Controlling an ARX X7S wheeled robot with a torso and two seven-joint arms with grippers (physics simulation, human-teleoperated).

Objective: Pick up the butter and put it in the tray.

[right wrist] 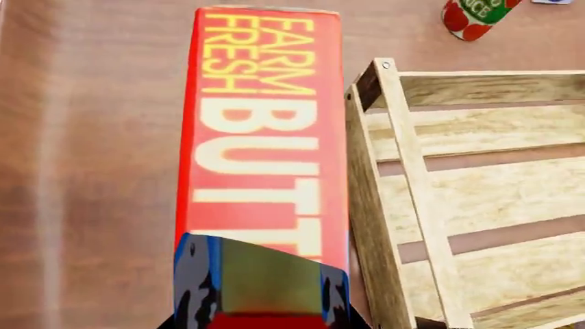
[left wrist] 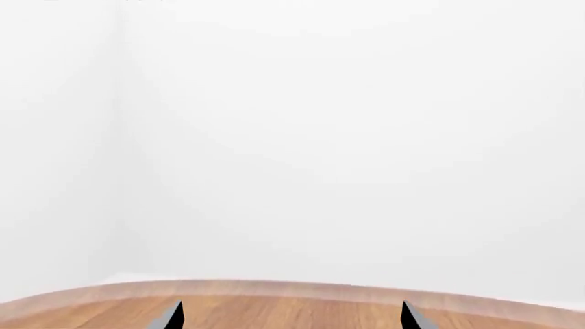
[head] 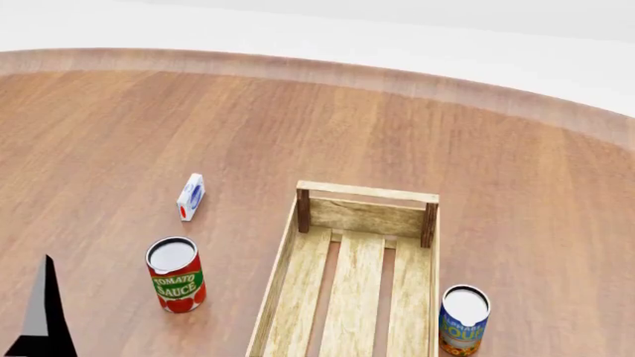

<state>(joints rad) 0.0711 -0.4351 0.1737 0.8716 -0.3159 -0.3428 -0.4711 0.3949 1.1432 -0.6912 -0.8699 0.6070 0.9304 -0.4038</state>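
Just outside the tray's [right wrist: 402, 205] side wall, the butter [right wrist: 260, 130] is lying lengthwise toward 12 o'clock from the right gripper, jaw state unclear; left gripper [left wrist: 290, 317] is hanging released.

A round wooden table [head: 119, 134] with a paler rim carries three small items. A red tomato sauce can [head: 175, 274] with a green label band stands upright. Beyond it, apart from it, a small white-blue carton [head: 190, 197] stands on edge. Well apart on the other side, a blue and orange can [head: 463, 320] also stands upright, its pale lid showing.
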